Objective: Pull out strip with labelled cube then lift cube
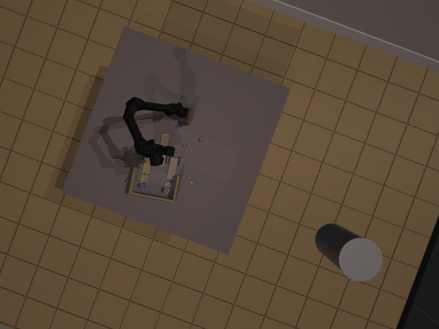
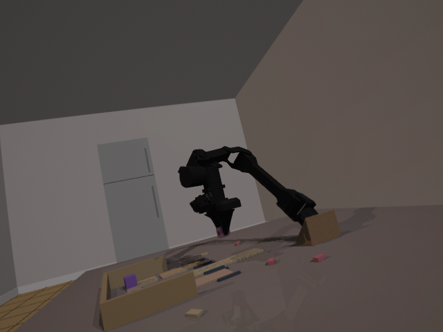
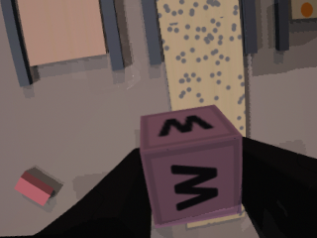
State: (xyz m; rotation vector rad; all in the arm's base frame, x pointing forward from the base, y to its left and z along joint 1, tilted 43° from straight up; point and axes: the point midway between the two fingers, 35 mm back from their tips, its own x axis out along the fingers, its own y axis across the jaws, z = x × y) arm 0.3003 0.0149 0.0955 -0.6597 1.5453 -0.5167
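Observation:
My gripper (image 3: 184, 151) (image 2: 223, 231) is shut on a mauve cube (image 3: 195, 176) (image 2: 219, 232) marked W and holds it above the table. In the top view the arm hides both. The speckled cream strip (image 3: 205, 55) (image 1: 164, 138) (image 2: 246, 254) lies below, sticking far out of the box's open side between dark rails. The plain pink strip (image 3: 64, 30) (image 1: 172, 167) (image 2: 214, 277) lies beside it, with a gap before a short piece (image 1: 167, 184). The orange-dotted strip (image 1: 146, 165) also shows a gap. A purple cube (image 1: 143, 185) (image 2: 130, 281) and a pink-violet cube (image 1: 166, 190) remain in the box.
The box's tan wall (image 1: 152, 197) (image 2: 150, 301) surrounds the strips' far ends. Dark rails (image 3: 111, 35) (image 2: 228, 276) flank the strips. Small red blocks (image 1: 184, 145) (image 2: 270, 261) (image 3: 35, 188) and a tan block (image 1: 191, 182) (image 2: 194, 313) lie on the table.

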